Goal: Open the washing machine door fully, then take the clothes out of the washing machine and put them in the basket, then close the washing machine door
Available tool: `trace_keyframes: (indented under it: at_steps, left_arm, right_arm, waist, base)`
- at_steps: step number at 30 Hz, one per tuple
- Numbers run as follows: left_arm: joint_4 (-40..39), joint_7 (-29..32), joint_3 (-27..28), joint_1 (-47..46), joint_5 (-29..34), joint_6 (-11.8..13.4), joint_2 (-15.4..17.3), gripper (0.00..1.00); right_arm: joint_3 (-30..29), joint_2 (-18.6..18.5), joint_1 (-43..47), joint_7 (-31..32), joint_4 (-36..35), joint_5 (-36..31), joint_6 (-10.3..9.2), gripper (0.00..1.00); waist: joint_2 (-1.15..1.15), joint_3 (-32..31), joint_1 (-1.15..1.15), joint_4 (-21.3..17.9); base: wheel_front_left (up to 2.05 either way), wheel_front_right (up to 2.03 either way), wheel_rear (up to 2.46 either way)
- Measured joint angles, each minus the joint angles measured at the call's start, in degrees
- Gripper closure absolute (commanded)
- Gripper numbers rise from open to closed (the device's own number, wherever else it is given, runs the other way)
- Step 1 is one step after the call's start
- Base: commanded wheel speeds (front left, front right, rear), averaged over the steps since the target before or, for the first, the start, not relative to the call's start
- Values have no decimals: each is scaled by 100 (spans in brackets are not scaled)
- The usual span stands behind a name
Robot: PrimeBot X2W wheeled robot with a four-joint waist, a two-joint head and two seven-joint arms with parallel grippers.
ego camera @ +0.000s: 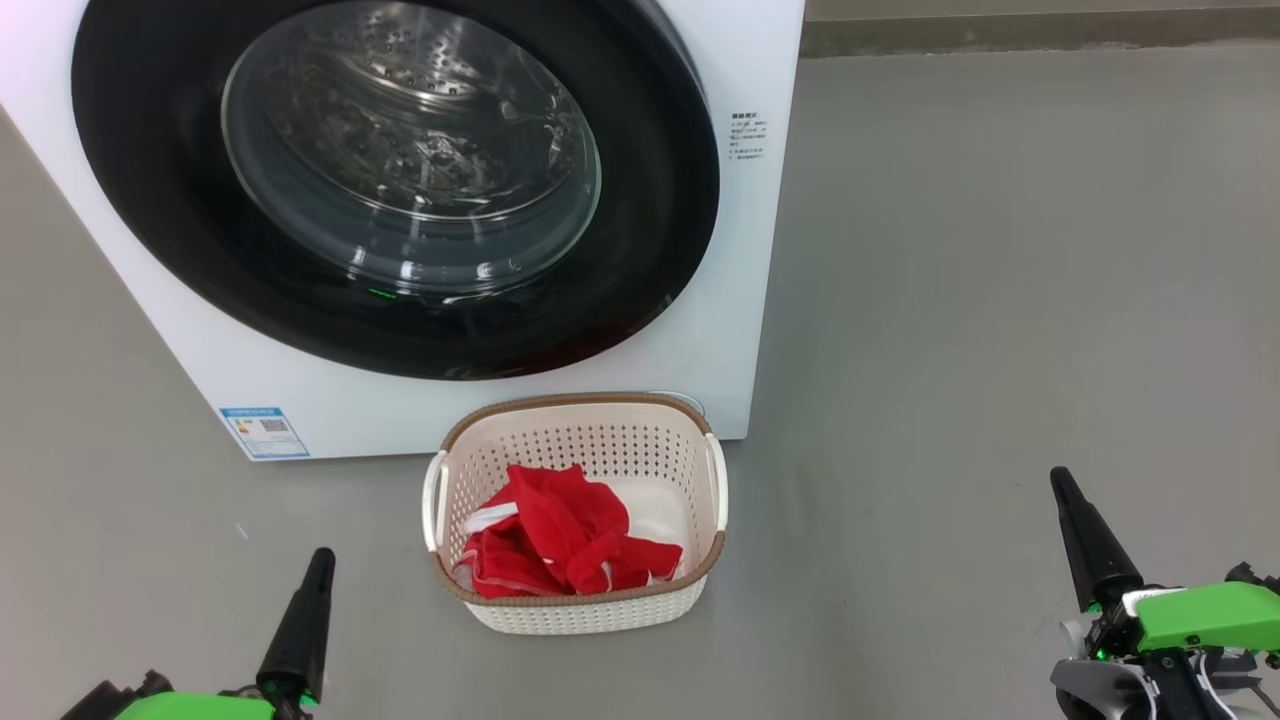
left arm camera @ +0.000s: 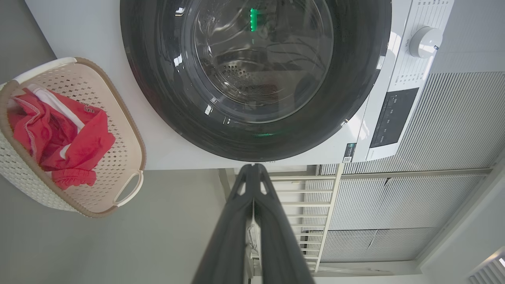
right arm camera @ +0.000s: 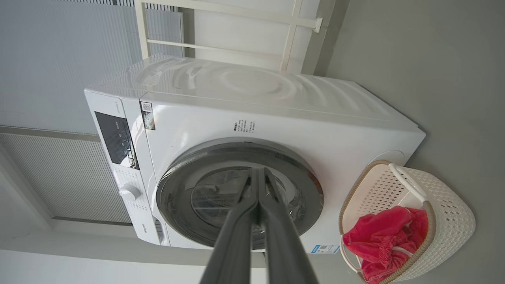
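The washing machine (ego camera: 740, 250) stands on the floor (ego camera: 1000, 300), the washing machine door (ego camera: 150, 180) shut flat against its front. The basket (ego camera: 560, 402) sits on the floor just before the machine, below the door, with the clothes (ego camera: 560, 535) inside it.

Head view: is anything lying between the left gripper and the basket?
Nothing lies there. In the head view, bare grey floor is all that separates the left gripper from the basket, which holds the clothes.

Long, tapering matte-black fingers (ego camera: 300, 625) on bright green wrist housings (ego camera: 1200, 612), grey and black fittings (ego camera: 1095, 690) beneath
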Motion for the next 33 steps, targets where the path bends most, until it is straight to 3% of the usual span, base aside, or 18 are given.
trace_keyframes:
  at_steps: [33]
  left_arm:
    - [9,1,7,-10,-25,-1,0,100]
  right_arm:
    - [-10,-4,-30,0,3,55,-7,100]
  waist:
    - [0,0,0,0]
  base:
    - [0,0,0]
